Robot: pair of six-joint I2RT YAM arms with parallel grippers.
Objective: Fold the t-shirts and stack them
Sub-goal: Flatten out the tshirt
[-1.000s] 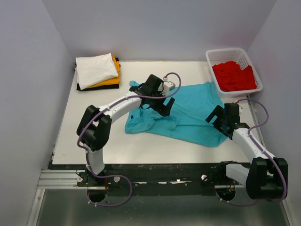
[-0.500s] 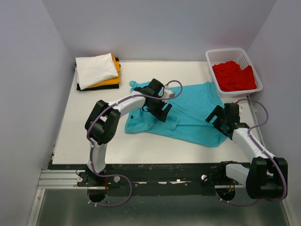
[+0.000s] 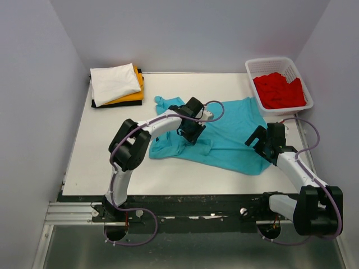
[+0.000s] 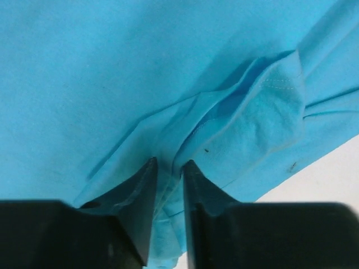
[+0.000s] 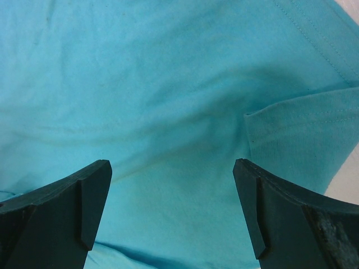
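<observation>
My left gripper [image 4: 168, 163] pinches a thin ridge of the teal t-shirt [image 4: 112, 73]; my right gripper [image 5: 171, 165] gapes above it. A bite this slight may slip when lifted.

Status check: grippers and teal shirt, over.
Left gripper pinching a fold of the teal shirt. Right gripper open over the shirt. Nothing in the way.

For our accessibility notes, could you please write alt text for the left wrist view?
The left claw, black and nearly shut, pinches a raised fold of the teal t-shirt, whose wrinkled cloth fills almost the whole frame. A sliver of white table shows at lower right.
</observation>
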